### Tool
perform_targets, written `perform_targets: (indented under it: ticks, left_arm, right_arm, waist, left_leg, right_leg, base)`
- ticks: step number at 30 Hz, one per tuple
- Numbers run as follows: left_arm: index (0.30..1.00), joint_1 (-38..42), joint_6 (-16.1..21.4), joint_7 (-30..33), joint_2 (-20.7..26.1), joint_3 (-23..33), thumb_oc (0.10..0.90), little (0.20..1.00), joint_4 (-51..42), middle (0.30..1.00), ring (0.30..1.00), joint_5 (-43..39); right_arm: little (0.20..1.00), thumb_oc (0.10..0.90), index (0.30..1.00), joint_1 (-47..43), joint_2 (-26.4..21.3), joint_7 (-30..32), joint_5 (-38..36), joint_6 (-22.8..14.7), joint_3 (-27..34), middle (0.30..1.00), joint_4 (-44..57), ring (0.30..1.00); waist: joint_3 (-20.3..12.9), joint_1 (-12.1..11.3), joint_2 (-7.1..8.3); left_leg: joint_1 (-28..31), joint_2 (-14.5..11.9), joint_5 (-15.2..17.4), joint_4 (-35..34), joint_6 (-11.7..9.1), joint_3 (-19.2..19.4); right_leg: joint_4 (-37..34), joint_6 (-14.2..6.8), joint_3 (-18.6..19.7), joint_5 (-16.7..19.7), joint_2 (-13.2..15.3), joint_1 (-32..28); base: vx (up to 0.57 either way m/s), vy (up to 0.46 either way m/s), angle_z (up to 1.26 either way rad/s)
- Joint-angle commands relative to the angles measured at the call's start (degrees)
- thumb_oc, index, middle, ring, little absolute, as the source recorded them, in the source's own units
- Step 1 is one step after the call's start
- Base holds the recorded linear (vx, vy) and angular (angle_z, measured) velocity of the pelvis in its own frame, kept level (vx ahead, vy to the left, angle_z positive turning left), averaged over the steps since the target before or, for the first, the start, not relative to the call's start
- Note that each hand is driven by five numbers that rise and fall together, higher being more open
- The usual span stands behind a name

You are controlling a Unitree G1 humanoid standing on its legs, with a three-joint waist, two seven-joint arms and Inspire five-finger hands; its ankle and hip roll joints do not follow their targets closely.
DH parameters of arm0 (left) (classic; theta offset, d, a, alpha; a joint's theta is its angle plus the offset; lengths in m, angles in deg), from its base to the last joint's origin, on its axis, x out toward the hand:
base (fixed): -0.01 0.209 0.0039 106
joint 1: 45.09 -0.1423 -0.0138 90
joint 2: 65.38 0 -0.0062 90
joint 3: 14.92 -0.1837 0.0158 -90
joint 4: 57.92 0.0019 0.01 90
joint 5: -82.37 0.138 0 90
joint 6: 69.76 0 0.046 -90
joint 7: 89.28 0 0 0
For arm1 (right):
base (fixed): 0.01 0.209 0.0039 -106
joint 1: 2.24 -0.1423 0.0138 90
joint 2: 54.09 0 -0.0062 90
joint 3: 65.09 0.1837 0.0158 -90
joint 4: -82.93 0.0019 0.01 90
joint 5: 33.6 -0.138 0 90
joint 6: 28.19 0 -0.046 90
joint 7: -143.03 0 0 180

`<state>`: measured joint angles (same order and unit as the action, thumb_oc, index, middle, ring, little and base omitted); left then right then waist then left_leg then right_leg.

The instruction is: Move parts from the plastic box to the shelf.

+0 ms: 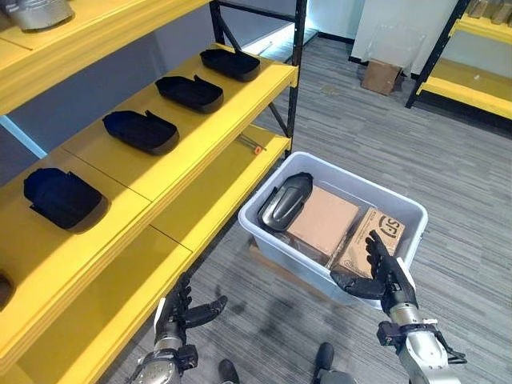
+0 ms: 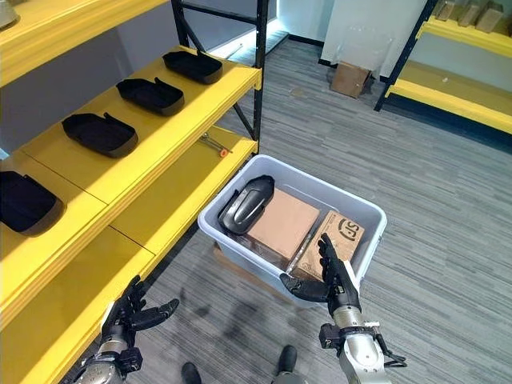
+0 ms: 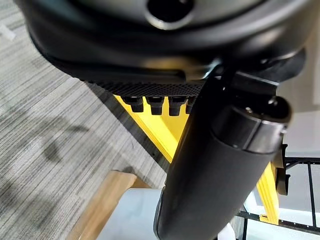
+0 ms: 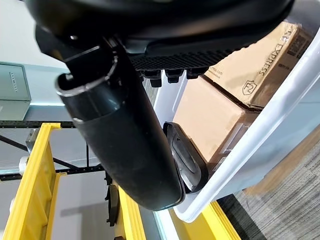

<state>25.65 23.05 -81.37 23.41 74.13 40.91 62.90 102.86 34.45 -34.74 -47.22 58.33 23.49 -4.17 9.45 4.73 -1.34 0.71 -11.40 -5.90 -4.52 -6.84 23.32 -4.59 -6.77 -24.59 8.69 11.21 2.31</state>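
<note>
Grey striped carpet [image 1: 448, 160] carries a translucent plastic box [image 1: 400, 210] holding a glossy dark part [image 1: 285, 202] beside cardboard cartons [image 1: 324, 220]; matte black trays [image 1: 141, 130] line the yellow shelf [image 1: 200, 128]. Left hand [image 1: 180, 310] and right hand [image 1: 386, 276] hang spread, empty.

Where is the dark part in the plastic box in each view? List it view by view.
Left eye view: dark part in the box's far-left corner, against the flat brown carton.
Right eye view: dark part, same corner.
Left wrist view: cannot tell; hand up close.
Right wrist view: dark part past the thumb.
Shared landmark: plastic box.
</note>
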Motion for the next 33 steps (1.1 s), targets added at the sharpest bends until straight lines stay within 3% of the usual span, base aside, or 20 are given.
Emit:
perform_targets:
  ticks: [1, 4, 5, 6, 8, 9, 10, 11, 12, 13, 15, 17, 18, 20, 21, 22, 24, 33]
  left_arm:
    - [1.000, 3.75, 5.15, -1.20, 3.59, 1.51, 0.900, 1.000, -5.93, 1.000, 1.000, 0.55]
    - [1.000, 3.91, 5.35, -1.14, 3.85, 1.74, 0.900, 1.000, -6.26, 1.000, 1.000, 0.80]
    - [1.000, 3.91, 5.35, -1.14, 3.84, 1.75, 0.900, 1.000, -6.27, 1.000, 1.000, 0.81]
    - [1.000, 3.60, 5.14, -1.23, 3.33, 1.84, 0.900, 1.000, -6.64, 1.000, 1.000, -0.45]
    - [1.000, 3.43, 4.83, -1.47, 3.12, 1.47, 0.900, 1.000, -6.68, 1.000, 1.000, -1.63]
    - [1.000, 3.56, 4.81, -1.48, 3.02, 1.32, 0.900, 1.000, -7.10, 1.000, 1.000, -1.90]
    - [1.000, 3.91, 4.65, -1.39, 2.93, 0.86, 0.900, 1.000, -7.09, 1.000, 1.000, -1.96]
    - [1.000, 3.97, 4.66, -1.39, 2.96, 0.87, 0.900, 1.000, -7.06, 1.000, 1.000, -1.97]
    - [1.000, 4.14, 4.53, -1.54, 3.01, 0.82, 0.900, 1.000, -7.03, 1.000, 1.000, -2.25]
    - [1.000, 4.15, 4.54, -1.55, 3.01, 0.84, 0.900, 1.000, -7.02, 1.000, 1.000, -2.25]
    - [1.000, 4.08, 4.80, -1.61, 3.10, 0.40, 0.900, 1.000, -6.86, 1.000, 1.000, -1.66]
    - [1.000, 4.37, 5.11, -1.67, 3.32, -0.13, 0.900, 1.000, -5.98, 1.000, 1.000, -0.97]
    - [1.000, 5.02, 5.44, -1.41, 3.09, -0.88, 0.900, 1.000, -5.00, 1.000, 1.000, -0.38]
    - [1.000, 5.49, 5.55, -1.53, 3.12, -1.24, 0.900, 1.000, -4.10, 1.000, 1.000, -0.22]
    - [1.000, 4.99, 5.81, -1.61, 3.18, -1.12, 0.900, 1.000, -4.00, 1.000, 1.000, -0.24]
    - [1.000, 4.71, 5.82, -1.87, 3.03, -1.03, 0.900, 1.000, -4.25, 1.000, 1.000, -0.23]
    - [1.000, 3.73, 5.69, -2.32, 3.09, -0.91, 0.900, 1.000, -5.29, 1.000, 1.000, 0.01]
    - [1.000, 4.73, 5.71, -1.44, 5.95, -0.18, 0.900, 1.000, -5.60, 1.000, 1.000, -0.48]
  right_arm:
    - [1.000, 0.900, 1.000, -3.80, -1.47, 1.16, 0.84, -7.30, 3.99, 1.000, 10.63, 1.000]
    - [1.000, 0.900, 1.000, -3.76, -2.26, 1.57, 2.06, -7.78, 4.08, 1.000, 10.77, 1.000]
    - [1.000, 0.900, 1.000, -3.76, -2.26, 1.59, 2.09, -7.77, 4.07, 1.000, 10.80, 1.000]
    - [1.000, 0.900, 1.000, -3.66, -2.81, 1.70, 2.15, -8.05, 3.74, 1.000, 10.71, 1.000]
    - [1.000, 0.900, 1.000, -3.77, -3.50, 1.62, 1.72, -8.07, 3.39, 1.000, 10.75, 1.000]
    - [1.000, 0.900, 1.000, -4.12, -3.91, 1.58, 1.70, -8.11, 3.26, 1.000, 10.86, 1.000]
    - [1.000, 0.900, 1.000, -4.73, -4.24, 2.15, 1.63, -8.10, 3.18, 1.000, 10.68, 1.000]
    - [1.000, 0.900, 1.000, -4.78, -4.22, 2.16, 1.62, -8.10, 3.18, 1.000, 10.66, 1.000]
    - [1.000, 0.900, 1.000, -6.00, -4.63, 2.10, 1.38, -8.02, 2.52, 1.000, 10.35, 1.000]
    - [1.000, 0.900, 1.000, -6.03, -4.63, 2.10, 1.37, -8.03, 2.50, 1.000, 10.33, 1.000]
    - [1.000, 0.900, 1.000, -6.65, -4.82, 1.74, 0.84, -8.26, 1.54, 1.000, 9.65, 1.000]
    - [1.000, 0.900, 1.000, -7.21, -5.36, 1.25, 0.82, -8.29, 0.39, 1.000, 8.76, 1.000]
    - [1.000, 0.900, 1.000, -7.81, -5.43, 1.31, 1.18, -8.45, -0.32, 1.000, 8.13, 1.000]
    - [1.000, 0.900, 1.000, -7.66, -5.42, 1.16, 1.45, -8.41, -0.33, 1.000, 8.05, 1.000]
    - [1.000, 0.900, 1.000, -7.73, -5.20, 0.56, 1.58, -8.37, -1.16, 1.000, 8.11, 1.000]
    - [1.000, 0.900, 1.000, -7.77, -5.21, -0.18, 1.80, -8.32, -1.54, 1.000, 8.01, 1.000]
    - [1.000, 0.900, 1.000, -6.20, -4.19, -1.69, 1.00, -7.71, -1.39, 1.000, 8.40, 1.000]
    - [1.000, 0.900, 1.000, -6.34, -3.30, -2.23, 1.94, -6.59, -1.33, 1.000, 8.85, 1.000]
  waist:
    - [-0.17, 0.66, -0.43]
    - [0.97, 1.03, -0.99]
    - [0.99, 1.03, -1.13]
    - [2.23, 0.40, -0.39]
    - [4.30, -0.65, 0.76]
    - [4.87, -0.66, 1.10]
    - [5.96, -1.33, 1.87]
    - [5.85, -1.23, 1.92]
    - [6.21, -1.57, 1.92]
    - [6.15, -1.64, 2.09]
    - [6.38, -2.82, 1.32]
    - [6.58, -4.18, 0.61]
    - [6.42, -4.53, 0.05]
    - [6.18, -4.41, -0.72]
    - [6.14, -4.78, -0.81]
    - [5.56, -4.72, -1.13]
    - [4.74, -4.44, -0.64]
    - [4.36, -3.90, 2.95]
  left_leg:
    - [3.08, -5.41, 5.46, 6.22, -2.12, -4.09]
    - [1.25, -8.14, 0.12, 13.36, -3.18, -5.23]
    - [1.02, -8.48, 0.15, 13.75, -3.43, -5.40]
    - [-2.81, -10.59, -4.54, 24.55, -2.81, -8.70]
    - [-8.10, -9.80, -5.90, 35.87, -1.79, -14.23]
    - [-10.06, -9.30, -5.79, 37.74, -1.44, -15.08]
    - [-14.71, -7.87, -3.74, 35.99, -0.47, -16.59]
    - [-14.93, -7.74, -3.62, 36.08, -0.33, -16.63]
    - [-17.09, -7.58, -4.37, 28.65, 0.72, -16.68]
    - [-16.87, -7.43, -4.59, 28.24, 0.77, -16.43]
    - [-16.87, -7.82, -9.15, 11.66, -1.17, -16.25]
    - [-16.89, -6.70, -12.52, 2.92, -2.55, -19.48]
    - [-18.12, -6.53, -13.73, 0.13, -3.98, -20.35]
    - [-17.72, -7.11, -14.35, 0.62, -4.78, -19.99]
    - [-15.46, -6.41, -11.59, 0.95, -3.67, -21.48]
    - [-14.35, -6.60, -10.90, 0.61, -3.94, -21.47]
    - [-11.38, -6.06, -8.38, 1.87, -3.41, -18.76]
    - [-13.42, -2.83, 0.64, 11.81, -0.01, -13.77]
  right_leg:
    - [5.79, -2.73, 5.55, -6.07, 1.42, 4.08]
    - [5.79, -0.12, 7.44, -8.32, -2.00, 3.81]
    - [5.77, 0.09, 7.39, -8.39, -2.28, 3.81]
    - [4.48, 2.75, 8.69, -9.58, -4.83, 2.31]
    - [3.00, 5.12, 9.63, -10.30, -6.92, 0.20]
    - [2.72, 5.50, 9.96, -11.05, -7.26, -0.27]
    - [2.79, 5.18, 10.68, -11.93, -6.78, -0.84]
    - [2.87, 5.10, 10.60, -12.00, -6.64, -0.67]
    - [3.14, 4.41, 11.20, -11.26, -6.22, -0.17]
    - [3.17, 4.38, 11.33, -11.25, -6.05, -0.08]
    - [3.12, 2.95, 12.69, -11.83, -5.84, -0.71]
    - [3.06, 2.46, 14.18, -12.14, -6.10, -1.64]
    - [3.03, 2.05, 14.74, -12.73, -6.12, -2.34]
    - [3.57, 1.74, 15.85, -13.82, -5.86, -3.78]
    - [3.86, 1.32, 17.46, -14.32, -5.66, -4.42]
    - [3.49, 1.30, 18.61, -14.19, -5.80, -4.73]
    - [2.72, 0.30, 19.85, -13.48, -3.79, -6.26]
    - [2.63, -3.21, 21.45, -10.59, 3.09, -5.04]
  base:
    - [0.06, -0.154, -0.11]
    - [0.07, -0.199, -0.13]
    - [0.09, -0.349, -0.29]
    - [0.09, -0.382, -0.48]
    - [0.08, -0.377, -0.53]
    - [0.05, -0.209, -0.52]
    - [0.04, -0.091, -0.59]
    - [0.03, 0.008, -0.38]
    - [0.00, 0.062, -0.15]
    - [0.06, 0.138, -0.03]
    - [0.18, 0.196, -0.69]
    - [0.22, 0.199, -0.83]
    - [0.23, 0.184, -0.56]
    - [0.22, 0.213, -0.53]
    - [0.21, 0.272, -0.64]
    - [0.22, 0.322, -0.76]
    - [0.22, 0.323, -1.39]
    - [0.05, 0.192, -0.28]
